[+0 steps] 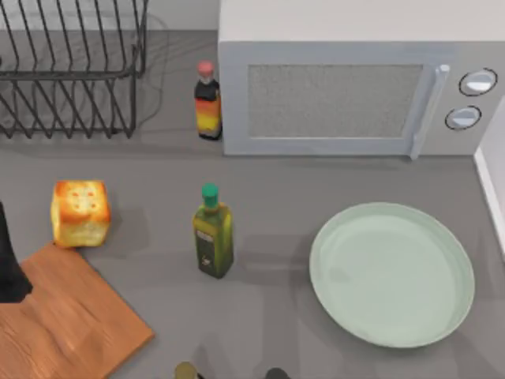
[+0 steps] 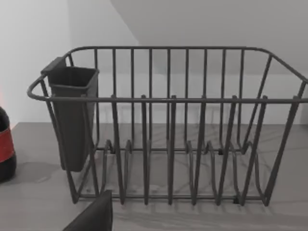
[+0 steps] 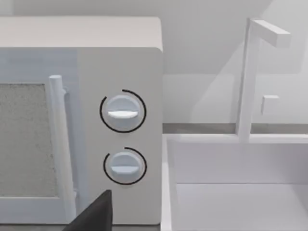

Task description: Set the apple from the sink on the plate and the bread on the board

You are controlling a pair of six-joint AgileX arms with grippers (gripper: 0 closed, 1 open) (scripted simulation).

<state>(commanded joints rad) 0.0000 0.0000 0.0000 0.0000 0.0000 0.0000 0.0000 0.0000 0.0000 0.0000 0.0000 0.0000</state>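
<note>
The bread [image 1: 80, 213], a golden cube with a toasted top, sits on the counter at the left, just beyond the far corner of the wooden board [image 1: 67, 320]. At the right the pale green plate [image 1: 392, 274] lies bare. The white sink [image 3: 240, 187] with its faucet [image 3: 248, 77] stands to the right of the microwave. The apple is out of view. My left arm [image 1: 9, 272] hangs over the board's left edge, and a dark part of my left gripper [image 2: 94, 216] faces the dish rack. A dark part of my right gripper [image 3: 94, 214] faces the microwave's knobs.
A green oil bottle [image 1: 213, 233] stands between bread and plate. A sauce bottle [image 1: 207, 101] stands by the microwave [image 1: 347, 95] at the back. A wire dish rack [image 1: 67, 67] fills the back left. The sink's rim [image 1: 493, 185] runs along the right edge.
</note>
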